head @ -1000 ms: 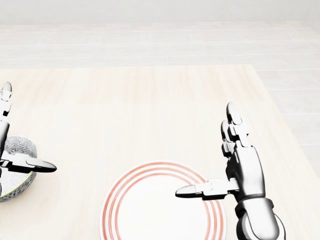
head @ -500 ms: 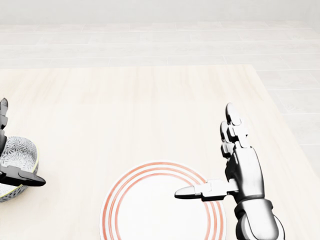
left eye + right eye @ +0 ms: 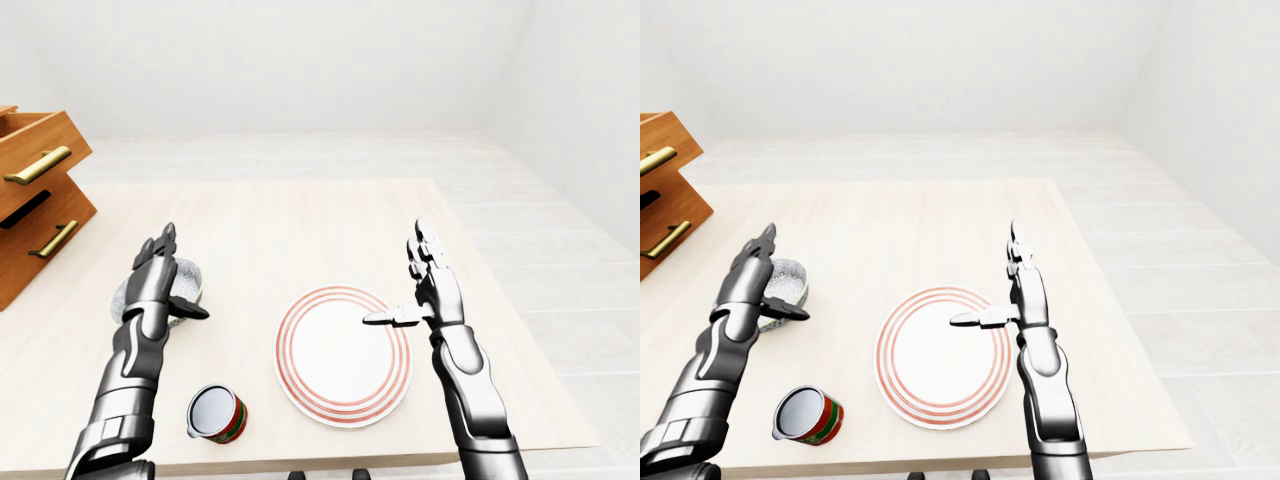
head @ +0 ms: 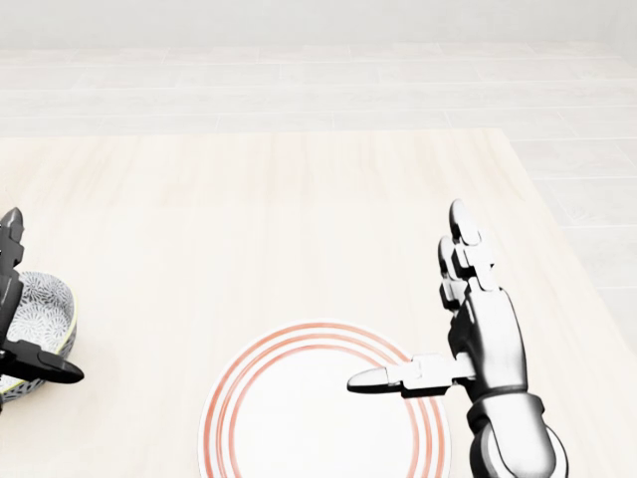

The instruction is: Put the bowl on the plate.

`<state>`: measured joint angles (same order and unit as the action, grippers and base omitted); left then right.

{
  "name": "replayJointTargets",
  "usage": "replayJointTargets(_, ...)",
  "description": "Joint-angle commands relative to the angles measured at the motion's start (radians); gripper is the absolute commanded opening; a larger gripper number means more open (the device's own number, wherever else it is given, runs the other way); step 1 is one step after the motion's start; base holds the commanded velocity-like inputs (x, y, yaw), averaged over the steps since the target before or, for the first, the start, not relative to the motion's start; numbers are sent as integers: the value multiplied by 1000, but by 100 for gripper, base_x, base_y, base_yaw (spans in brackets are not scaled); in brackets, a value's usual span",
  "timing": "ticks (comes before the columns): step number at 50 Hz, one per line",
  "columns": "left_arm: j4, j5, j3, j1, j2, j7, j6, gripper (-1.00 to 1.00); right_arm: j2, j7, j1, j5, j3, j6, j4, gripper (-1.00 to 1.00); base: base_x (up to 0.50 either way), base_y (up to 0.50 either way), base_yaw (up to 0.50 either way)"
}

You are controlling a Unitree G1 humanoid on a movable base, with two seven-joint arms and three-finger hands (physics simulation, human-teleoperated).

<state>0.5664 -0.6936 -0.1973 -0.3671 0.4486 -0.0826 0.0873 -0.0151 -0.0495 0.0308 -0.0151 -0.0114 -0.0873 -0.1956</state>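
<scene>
A small grey patterned bowl (image 3: 788,277) stands on the table at the left of the eye views. My left hand (image 3: 786,274) is at the bowl, open, fingers raised on its left side and thumb across its near rim. It hides part of the bowl (image 4: 48,303). A white plate (image 3: 340,362) with red rings lies to the right of the bowl, near the table's bottom edge. My right hand (image 3: 394,274) hovers open above the plate's right rim, fingers up and thumb pointing left over the plate.
A red and green mug (image 3: 216,414) stands near the table's bottom edge, below the bowl and left of the plate. A wooden drawer cabinet (image 3: 32,200) with brass handles sits at the far left. The light wood table (image 3: 300,220) ends just right of my right arm.
In the head view my left hand has slid left and down, uncovering more of the bowl. The right hand and plate have not moved.
</scene>
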Motion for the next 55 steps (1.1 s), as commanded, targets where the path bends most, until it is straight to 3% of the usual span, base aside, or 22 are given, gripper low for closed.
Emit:
replayJointTargets(1,41,-61,15,-10,4,-39,0,100,-3,-2,10,0,-3,0,-5,100,0,0,0)
replayJointTargets(42,82,-70,13,80,-9,-79,0,100,3,2,5,-6,5,0,21,100,0,0,0)
replayJointTargets(55,66,-150,26,93,18,-104,0,100,4,1,-1,-4,8,0,24,100,0,0,0)
